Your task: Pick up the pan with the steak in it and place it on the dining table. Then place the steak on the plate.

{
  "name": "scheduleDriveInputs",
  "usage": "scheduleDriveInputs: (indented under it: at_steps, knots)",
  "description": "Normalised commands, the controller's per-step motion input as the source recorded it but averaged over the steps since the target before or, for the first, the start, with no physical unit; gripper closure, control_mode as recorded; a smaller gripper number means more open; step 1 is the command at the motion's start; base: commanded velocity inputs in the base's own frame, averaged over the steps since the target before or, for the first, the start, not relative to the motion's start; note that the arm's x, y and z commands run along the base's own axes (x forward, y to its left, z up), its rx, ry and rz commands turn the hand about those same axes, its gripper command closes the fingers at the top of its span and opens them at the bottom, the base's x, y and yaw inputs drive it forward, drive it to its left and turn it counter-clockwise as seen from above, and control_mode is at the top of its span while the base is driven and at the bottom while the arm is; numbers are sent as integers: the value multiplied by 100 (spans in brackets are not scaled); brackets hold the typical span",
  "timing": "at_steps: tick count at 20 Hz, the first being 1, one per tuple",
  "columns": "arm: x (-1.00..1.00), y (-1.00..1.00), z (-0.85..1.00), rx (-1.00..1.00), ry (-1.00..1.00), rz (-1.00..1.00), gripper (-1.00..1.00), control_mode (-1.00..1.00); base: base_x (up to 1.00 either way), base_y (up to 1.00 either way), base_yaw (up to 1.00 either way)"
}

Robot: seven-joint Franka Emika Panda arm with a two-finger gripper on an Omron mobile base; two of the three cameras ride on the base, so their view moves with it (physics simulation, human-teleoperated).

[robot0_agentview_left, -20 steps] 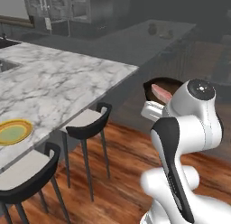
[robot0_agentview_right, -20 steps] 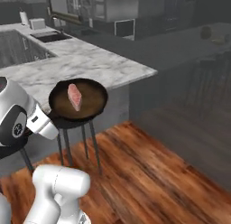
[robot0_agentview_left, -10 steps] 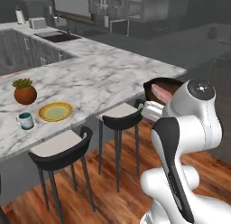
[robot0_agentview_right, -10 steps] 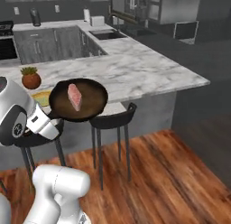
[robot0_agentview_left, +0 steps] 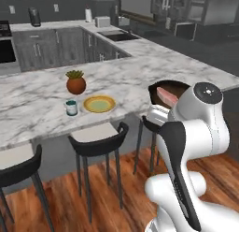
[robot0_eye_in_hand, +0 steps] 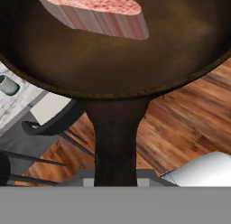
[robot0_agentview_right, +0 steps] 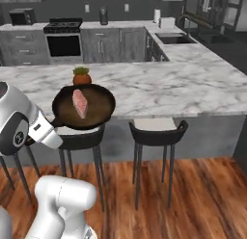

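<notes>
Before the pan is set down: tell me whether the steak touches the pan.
Touching. In the right base view the steak lies flat on the pan floor; the hand view shows its underside meeting the dark surface.

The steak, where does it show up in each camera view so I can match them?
Left base view: the steak is right of centre, in the pan, partly hidden behind the arm.
Right base view: left of centre, lying in the middle of the pan, in front of the dining table.
Hand view: along the top edge, above the pan's handle.
Shared landmark: the dark pan under the steak.
</notes>
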Motion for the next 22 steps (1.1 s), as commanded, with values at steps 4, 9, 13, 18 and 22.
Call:
scheduleDriveInputs:
  at_steps: [4,9,13,18,22]
  knots:
    - [0,0,0,0,0,0,100,100,0,0,50]
    - [0,0,0,0,0,0,100,100,6,-8,41]
    - [0,0,0,0,0,0,100,100,6,-24,14]
    - [0,0,0,0,0,0,100,100,11,-70,11]
    - [0,0,0,0,0,0,100,100,12,-86,10]
